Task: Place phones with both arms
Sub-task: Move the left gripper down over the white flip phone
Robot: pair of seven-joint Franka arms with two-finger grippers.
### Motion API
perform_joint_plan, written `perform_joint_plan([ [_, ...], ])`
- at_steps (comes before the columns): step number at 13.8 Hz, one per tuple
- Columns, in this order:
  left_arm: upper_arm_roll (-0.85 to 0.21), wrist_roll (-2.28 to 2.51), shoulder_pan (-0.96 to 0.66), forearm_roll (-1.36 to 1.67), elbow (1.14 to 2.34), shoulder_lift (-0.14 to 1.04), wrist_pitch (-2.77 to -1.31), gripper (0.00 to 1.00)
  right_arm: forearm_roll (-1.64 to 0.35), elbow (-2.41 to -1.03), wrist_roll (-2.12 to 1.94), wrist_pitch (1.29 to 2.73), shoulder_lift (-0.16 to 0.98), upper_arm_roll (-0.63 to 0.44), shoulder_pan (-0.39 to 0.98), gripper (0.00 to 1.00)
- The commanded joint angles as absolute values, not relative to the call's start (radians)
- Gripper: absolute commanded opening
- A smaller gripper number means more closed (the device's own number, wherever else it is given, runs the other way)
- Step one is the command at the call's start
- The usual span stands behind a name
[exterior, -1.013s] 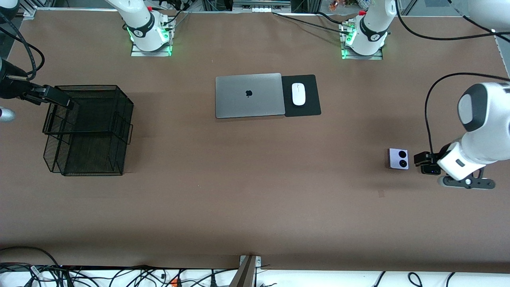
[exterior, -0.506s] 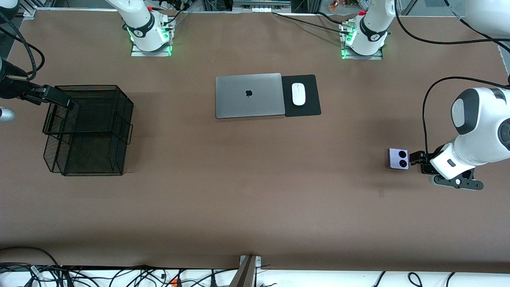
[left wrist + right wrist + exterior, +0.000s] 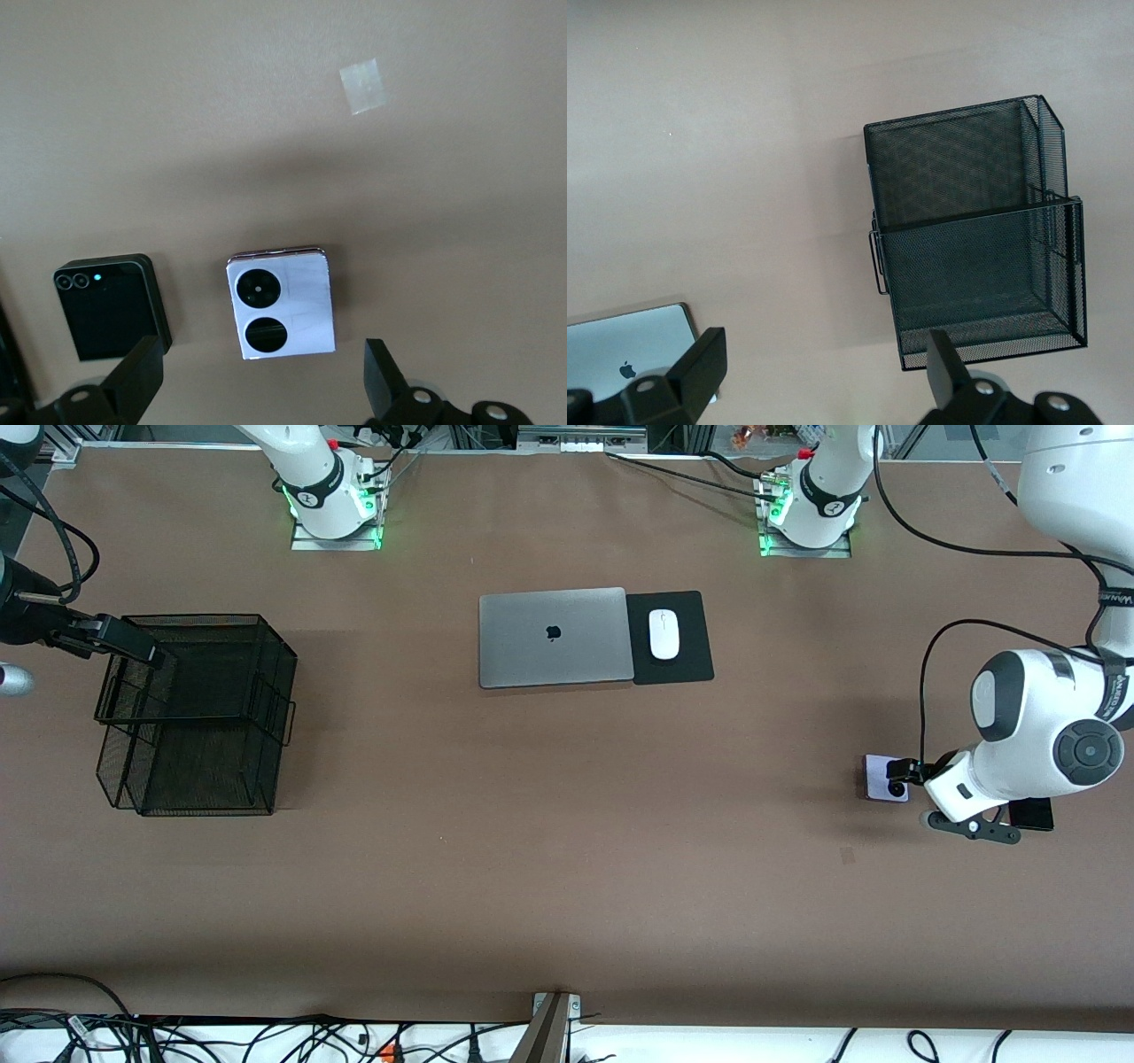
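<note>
A small squarish lilac phone (image 3: 879, 778) (image 3: 282, 303) with two black circles lies flat toward the left arm's end of the table. My left gripper (image 3: 904, 771) (image 3: 263, 381) hangs open well above it, one finger on either side, touching nothing. A small squarish black phone (image 3: 1033, 813) (image 3: 111, 307) lies beside the lilac one, closer to the table's end and partly under the left arm. My right gripper (image 3: 133, 646) (image 3: 824, 372) waits open and empty, over the edge of a black mesh tray (image 3: 195, 717) (image 3: 974, 239).
A shut silver laptop (image 3: 555, 636) (image 3: 629, 359) lies mid-table, with a white mouse (image 3: 664, 634) on a black pad (image 3: 691, 662) beside it. A small tape mark (image 3: 847, 856) (image 3: 364, 86) sits on the brown table nearer the front camera than the lilac phone.
My left arm has swung from over the black phone to over the lilac phone, uncovering the black one. The right arm has not moved.
</note>
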State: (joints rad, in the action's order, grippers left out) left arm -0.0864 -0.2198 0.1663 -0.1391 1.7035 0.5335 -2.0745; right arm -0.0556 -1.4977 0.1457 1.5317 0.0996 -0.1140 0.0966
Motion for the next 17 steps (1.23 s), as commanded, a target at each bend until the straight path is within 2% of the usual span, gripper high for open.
perform_joint_plan([
  [1, -0.097, -0.262, 0.183, -0.121, 1.726, 0.560, -2.143, 1.00, -0.074, -1.502, 0.150, 1.536, 0.094, -0.118, 0.101, 1.00],
  [7, -0.098, -0.219, 0.247, -0.035, 1.753, 0.584, -2.175, 1.00, -0.074, -1.502, 0.149, 1.536, 0.094, -0.120, 0.101, 1.00],
  [9, -0.097, -0.187, 0.255, -0.035, 1.813, 0.577, -2.233, 1.00, -0.074, -1.502, 0.149, 1.536, 0.095, -0.118, 0.101, 1.00],
  [17, -0.098, -0.048, 0.200, -0.057, 1.864, 0.574, -2.292, 1.00, -0.075, -1.502, 0.149, 1.536, 0.094, -0.118, 0.101, 1.00],
])
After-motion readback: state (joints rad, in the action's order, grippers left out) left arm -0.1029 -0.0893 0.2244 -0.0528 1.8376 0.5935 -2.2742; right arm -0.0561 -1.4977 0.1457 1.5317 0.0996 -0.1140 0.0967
